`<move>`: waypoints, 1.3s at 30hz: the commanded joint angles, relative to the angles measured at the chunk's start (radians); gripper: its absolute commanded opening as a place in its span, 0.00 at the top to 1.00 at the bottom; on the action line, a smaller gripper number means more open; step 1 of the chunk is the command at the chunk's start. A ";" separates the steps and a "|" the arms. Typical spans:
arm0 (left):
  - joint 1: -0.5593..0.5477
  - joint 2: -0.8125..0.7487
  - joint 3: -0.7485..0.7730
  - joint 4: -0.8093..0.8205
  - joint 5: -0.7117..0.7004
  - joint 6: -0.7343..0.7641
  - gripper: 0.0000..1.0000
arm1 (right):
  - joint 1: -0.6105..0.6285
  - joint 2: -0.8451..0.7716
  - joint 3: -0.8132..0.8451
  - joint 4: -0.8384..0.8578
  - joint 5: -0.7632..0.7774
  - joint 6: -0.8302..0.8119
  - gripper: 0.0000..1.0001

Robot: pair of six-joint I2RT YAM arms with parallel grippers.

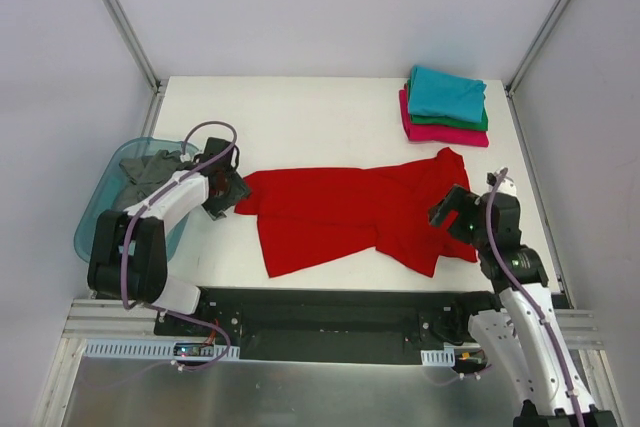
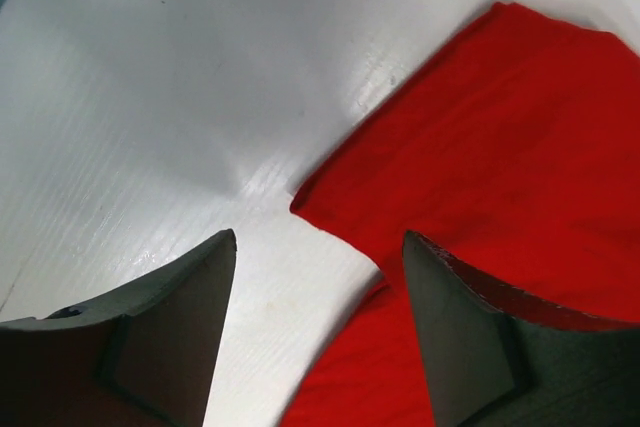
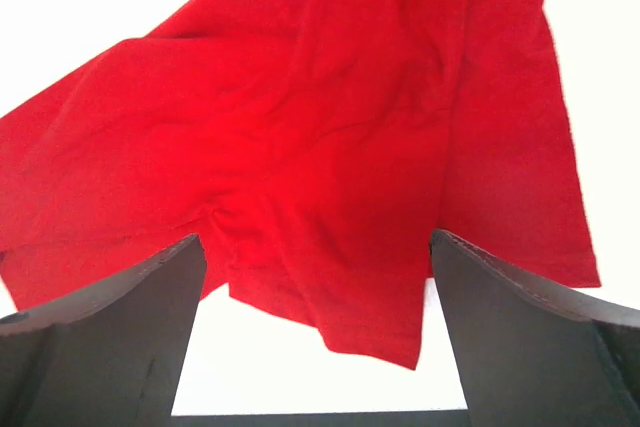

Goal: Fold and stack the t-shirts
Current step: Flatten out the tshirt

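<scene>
I find no legible text, label, brand, number or sign in any of my three views. The large bright red cloth t-shirt (image 1: 340, 212), spread at the middle of the table, shows plain fabric on every face I can see. The folded stack of teal, green and magenta-pink cloth shirts (image 1: 445, 107) at the far right is likewise unmarked. The translucent blue plastic tub (image 1: 95, 209) at the left carries no readable marking.
</scene>
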 commanded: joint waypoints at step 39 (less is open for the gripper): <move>-0.002 -0.106 -0.096 0.205 0.096 0.071 1.00 | 0.160 0.000 -0.059 -0.312 -0.084 0.251 0.04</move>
